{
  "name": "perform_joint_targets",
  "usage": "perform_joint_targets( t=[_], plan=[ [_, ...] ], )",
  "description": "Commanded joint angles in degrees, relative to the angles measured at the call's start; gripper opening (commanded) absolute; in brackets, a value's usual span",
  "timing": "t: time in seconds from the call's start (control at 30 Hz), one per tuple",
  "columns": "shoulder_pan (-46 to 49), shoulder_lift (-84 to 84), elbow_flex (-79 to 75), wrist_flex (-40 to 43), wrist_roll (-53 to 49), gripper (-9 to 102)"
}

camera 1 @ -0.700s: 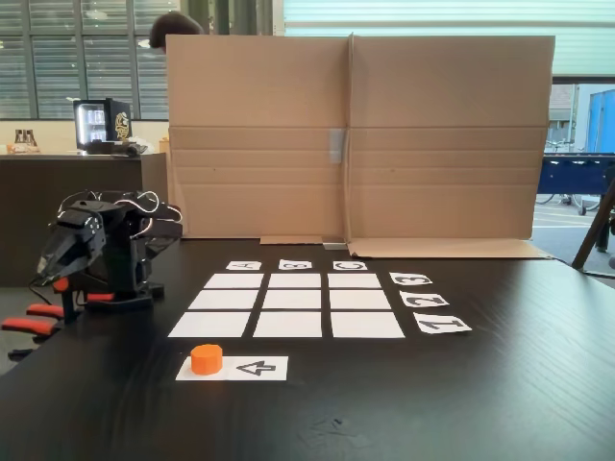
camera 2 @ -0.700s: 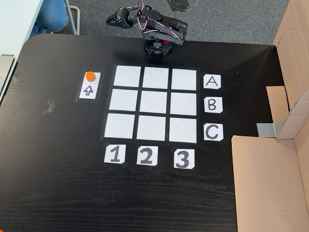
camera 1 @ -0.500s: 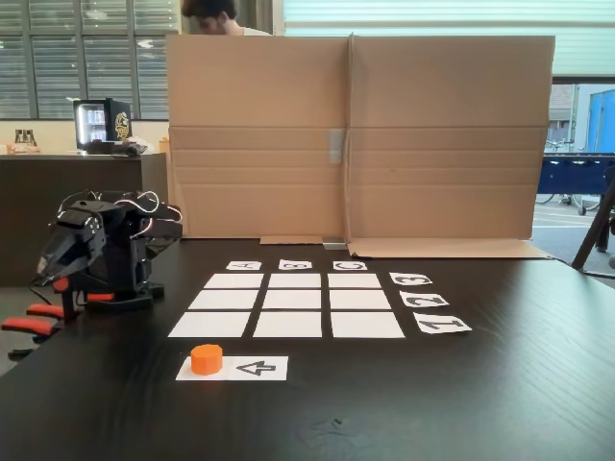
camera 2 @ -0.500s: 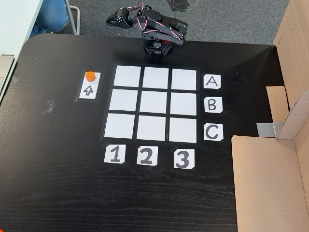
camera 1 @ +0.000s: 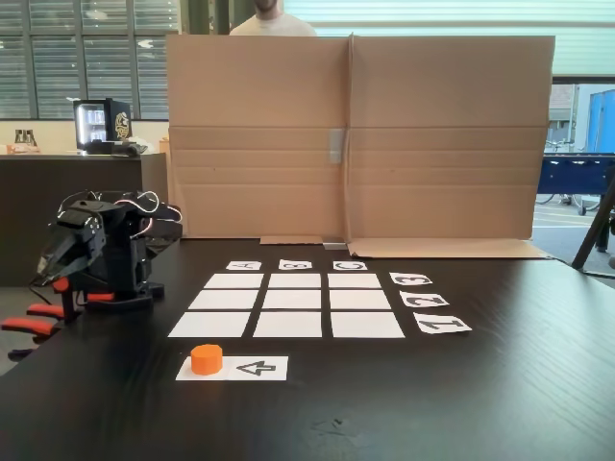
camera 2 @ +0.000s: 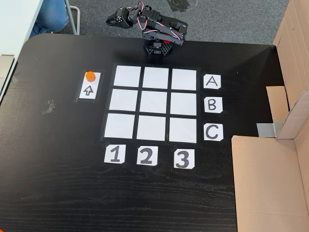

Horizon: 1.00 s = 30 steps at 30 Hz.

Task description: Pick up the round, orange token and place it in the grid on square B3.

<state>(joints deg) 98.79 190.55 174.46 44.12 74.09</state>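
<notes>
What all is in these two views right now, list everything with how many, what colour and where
token: one, orange, on the arrow strip, at its end nearest the arm's side
arrow strip: one, white with black arrow, left of the grid in the top-down fixed view
grid: nine white squares, all bare, middle of the table
letter labels: three, white, A B C, right of the grid
number labels: three, white, 1 2 3, below the grid
cardboard screen: one, brown, standing along a table edge
table: one, black
person: one, behind the cardboard
arm: one, black, folded at the table edge
gripper: one, black, jaws shut
</notes>
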Motion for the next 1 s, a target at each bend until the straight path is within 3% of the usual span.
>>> perform_joint_targets(
  t=[0.0,0.67,0.97],
  plan=[
    [0.53,0.18,-0.53,0.26,-0.44,-1],
    [0.53,0.18,-0.53,0.26,-0.62,0],
    [-4.66,-0.09,-0.79,-0.26,-4.83,-1]
  ],
)
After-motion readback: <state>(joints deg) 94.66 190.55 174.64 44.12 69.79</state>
